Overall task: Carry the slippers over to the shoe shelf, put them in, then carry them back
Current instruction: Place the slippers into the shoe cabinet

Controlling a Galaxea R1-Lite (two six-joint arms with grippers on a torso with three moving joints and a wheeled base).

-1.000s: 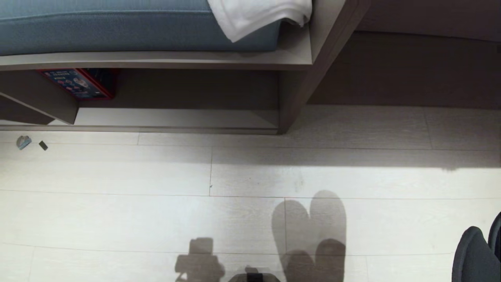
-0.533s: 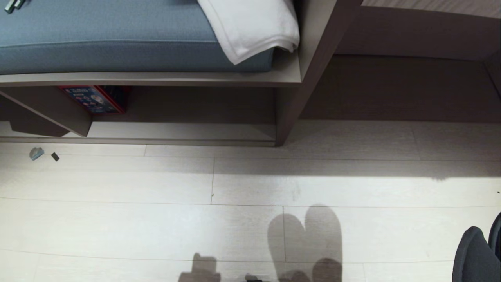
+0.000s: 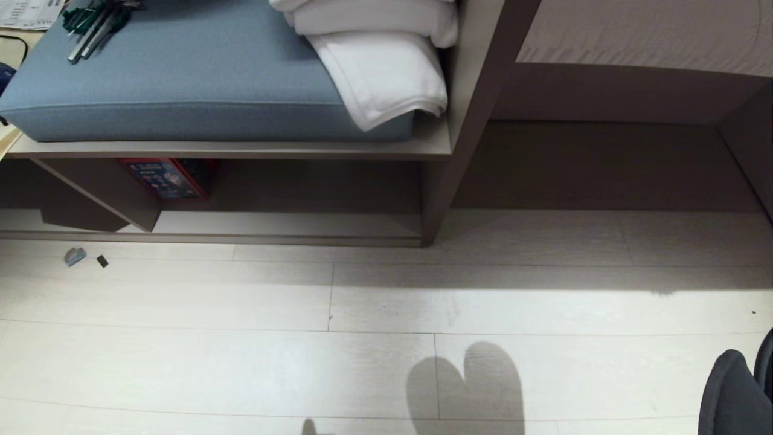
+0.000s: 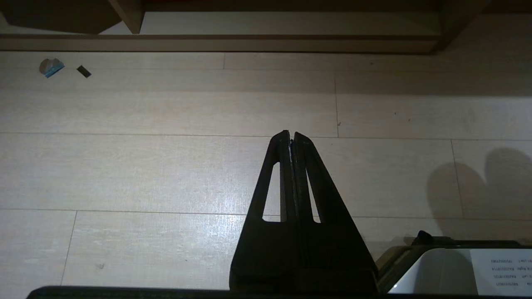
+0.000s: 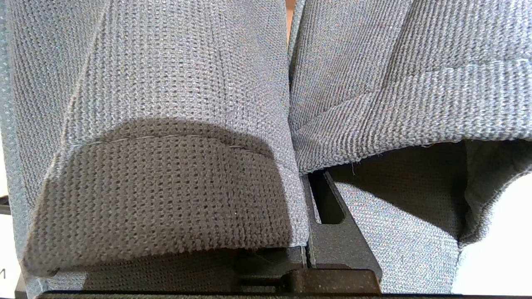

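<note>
Facing: the shelf (image 3: 284, 225), a low cubby under the bench board, straight ahead across the pale floor (image 3: 181, 356); its front edge runs side to side in the head view.
Shelf layout: pale bottom board, a slanted divider (image 3: 99, 196) toward the left end, an upright panel (image 3: 438, 199) closing the right end, a red-edged box (image 3: 166, 178) at the back behind the divider.
Free bay: the wide stretch between divider and right panel looks bare to the right of the red-edged box, and I judge it the likely spot for the slippers.
Above the shelf: blue cushion (image 3: 181, 84) with white towels (image 3: 380, 66) at its right end; not part of the job.
Slippers: both hang from the right gripper, close against the right wrist camera as grey knit (image 5: 166, 124); in the head view only a dark toe (image 3: 731, 393) shows at the lower right corner.
Key relation: the shelf lies ahead and to the left of the slippers, so the right arm must travel forward and leftward; their heart-shaped shadow (image 3: 465, 386) falls on the floor well short of the shelf's front edge.
Right gripper (image 5: 309, 232): clamped tight on the slippers' fabric, one slipper on each side of the fingers.
Left gripper (image 4: 291, 139): fingers pressed together, holding nothing, pointing toward the shelf over bare floor.
Floor litter: two small scraps (image 3: 84, 258) near the shelf's left end, clear of the likely path.
</note>
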